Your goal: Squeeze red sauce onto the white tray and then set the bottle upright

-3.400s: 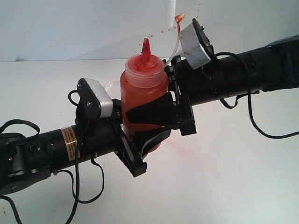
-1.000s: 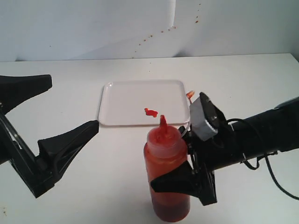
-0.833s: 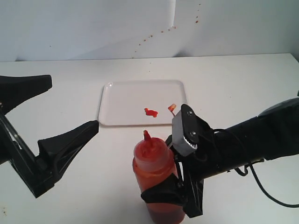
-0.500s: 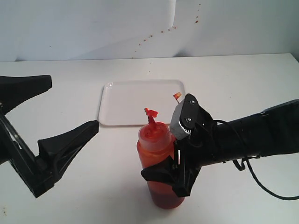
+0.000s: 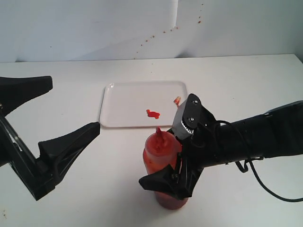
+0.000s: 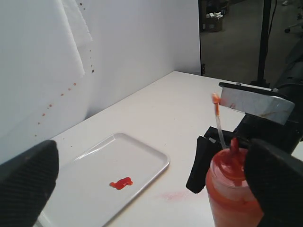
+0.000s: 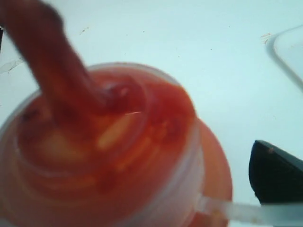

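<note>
The white tray (image 5: 118,97) (image 6: 139,158) lies flat at mid-table with a small glossy red sauce blob (image 5: 152,113) (image 6: 121,183) on it. In front of the tray, the orange-red bottle (image 5: 161,153) (image 6: 234,198) (image 7: 109,151) stands on the table, nozzle up. Its cap (image 5: 176,100) hangs on its tether. My right gripper (image 5: 151,176) straddles the bottle's lower half. A strip of table shows between one finger (image 7: 277,172) and the bottle wall. My left gripper (image 5: 73,106) is wide open at the left, holding nothing.
A faint pink smear (image 6: 173,195) marks the table between tray and bottle. Tiny red specks (image 5: 156,35) dot the white back wall. The right arm and its cable (image 5: 265,184) cross the table's right side.
3.4 s ago both grippers held the bottle up high. Over the last second the right gripper shifted the bottle and lowered it onto the table. The left gripper has opened and moved up and away.
</note>
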